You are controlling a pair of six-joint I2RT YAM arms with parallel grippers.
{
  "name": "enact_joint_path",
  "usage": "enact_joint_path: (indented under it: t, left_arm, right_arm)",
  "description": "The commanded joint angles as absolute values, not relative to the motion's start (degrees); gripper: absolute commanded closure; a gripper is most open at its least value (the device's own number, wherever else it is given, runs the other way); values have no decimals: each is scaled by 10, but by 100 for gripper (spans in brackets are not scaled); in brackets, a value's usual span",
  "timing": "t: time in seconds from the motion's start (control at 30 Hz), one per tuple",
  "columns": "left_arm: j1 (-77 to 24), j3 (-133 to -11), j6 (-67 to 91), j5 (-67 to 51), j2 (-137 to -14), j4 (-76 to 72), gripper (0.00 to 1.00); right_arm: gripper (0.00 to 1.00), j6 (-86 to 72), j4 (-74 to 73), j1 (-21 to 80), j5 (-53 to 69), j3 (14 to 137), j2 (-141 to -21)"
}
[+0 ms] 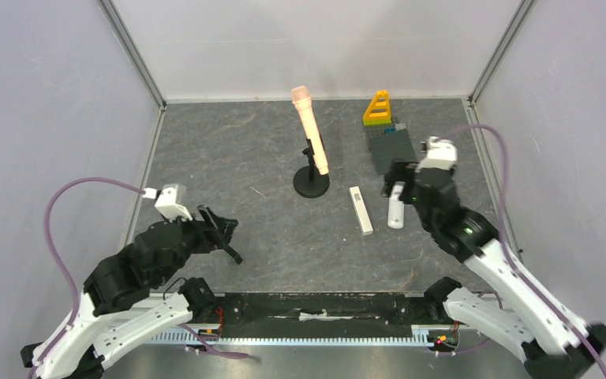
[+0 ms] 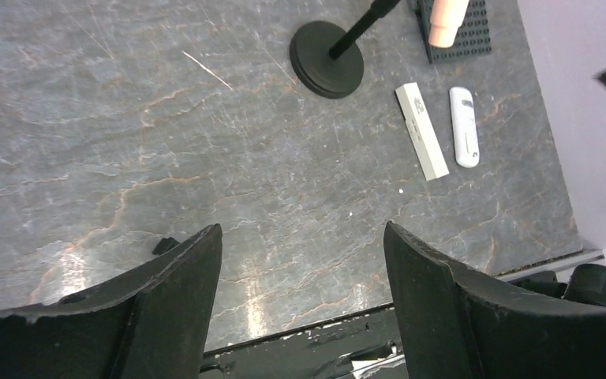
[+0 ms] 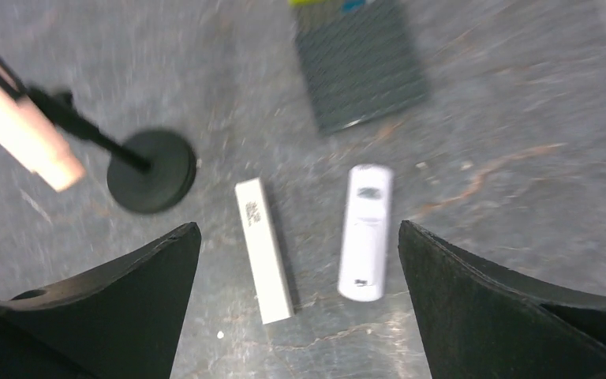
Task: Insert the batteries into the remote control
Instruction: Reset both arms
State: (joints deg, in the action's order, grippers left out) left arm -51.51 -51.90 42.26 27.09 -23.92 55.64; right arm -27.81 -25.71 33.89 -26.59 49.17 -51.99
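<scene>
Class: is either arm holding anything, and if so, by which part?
Nothing is held. The left gripper and right gripper both have spread, empty fingers; the rounded white plastic remote and slim white rectangular bar lie free on the grey table.

- The stand (image 1: 312, 183) sits on the table (image 1: 237, 166), centre-back.
- Right of it and nearer lies the slim remote (image 1: 360, 210), with the rounded remote (image 1: 395, 217) just beside it on the right, not touching.
- Behind both lies the studded plate (image 1: 389, 150), with a wedge block (image 1: 377, 108) at its far edge.
</scene>
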Motion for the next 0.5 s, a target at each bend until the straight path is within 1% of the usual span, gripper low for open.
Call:
enact_joint_path:
  t: [0.0,0.1,0.17,0.33,0.47]
  left_arm:
    - [-514,-558,418,323,-206,631,20]
    - [-514,-563,417,323,-173,642,20]
    - [-514,-570,412,324,-156,644,19]
    - [-514,-576,408,327,-137,648,19]
    - [-514,-584,418,339,-149,658,19]
  right_arm:
    - [2,-302,-362,337,-441,522,-373]
    - [2,-291,-391,336,-480,531,-283]
    - [2,-289,-410,337,-500,544,-248]
    - [2,-288,-440,337,-518,572,-213]
    - [2,-298,-448,337,-519,579,-208]
